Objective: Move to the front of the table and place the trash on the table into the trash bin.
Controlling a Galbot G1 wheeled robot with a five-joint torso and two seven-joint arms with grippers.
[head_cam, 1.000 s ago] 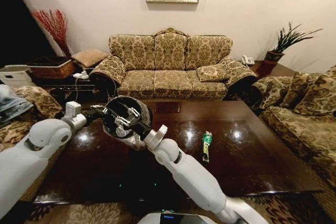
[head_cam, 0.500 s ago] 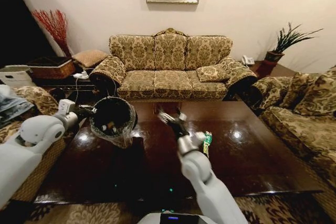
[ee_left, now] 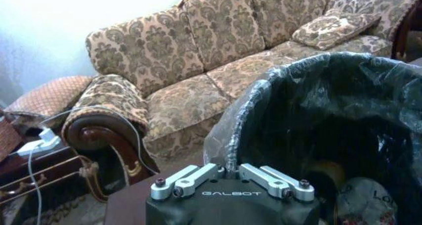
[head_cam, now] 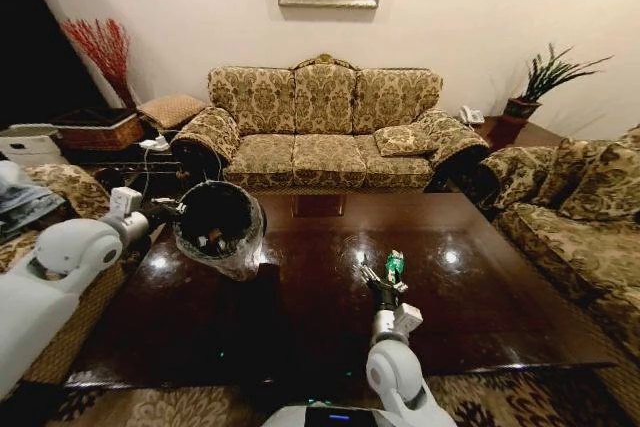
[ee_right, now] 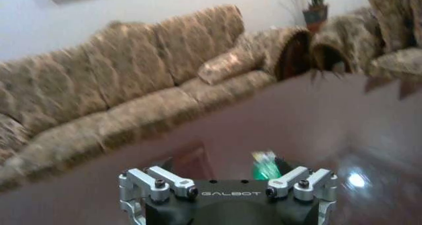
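The left hand (head_cam: 172, 213) grips the round black plastic-lined trash bin (head_cam: 220, 224) above the glossy dark wooden coffee table (head_cam: 480, 297). The right hand (head_cam: 381, 278), apparently spread wide, nears the green packet (head_cam: 394, 265).

Left gripper (ee_left: 232, 178) housing: the brand "GALBOT" in pale capital letters.
Right gripper (ee_right: 228, 183) housing: the same "GALBOT" lettering.
Crumpled wrapper (ee_left: 366, 205) inside the trash bin (ee_left: 264, 111): partial letters, possibly "LO"; not fully readable.
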